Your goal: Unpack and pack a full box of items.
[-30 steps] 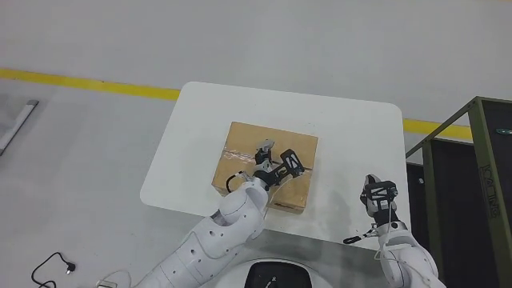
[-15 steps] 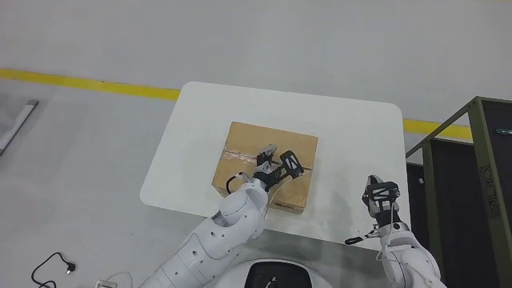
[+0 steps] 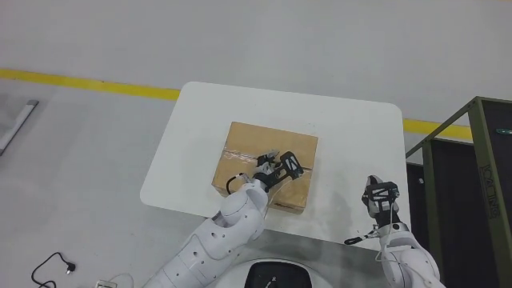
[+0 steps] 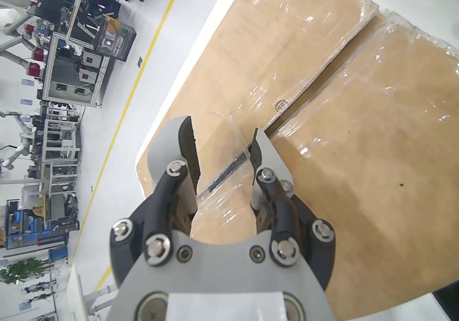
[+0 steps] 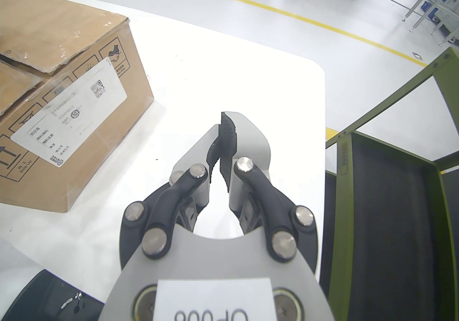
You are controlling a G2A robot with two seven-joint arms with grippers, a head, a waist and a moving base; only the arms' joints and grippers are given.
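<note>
left pincer [image 4: 222, 138] spread over the taped seam of the closed cardboard box [image 3: 248, 144], box at centre of the top view on the white counter [image 3: 352, 132], right pincer [image 5: 225, 123] pressed together at lower right by the counter's edge, green rack [image 3: 478, 168] beside it

The left arm [image 3: 230, 222] extends forward, its jaws parted; the right arm [image 3: 404, 250] is folded back, jaws pressed together.
</note>
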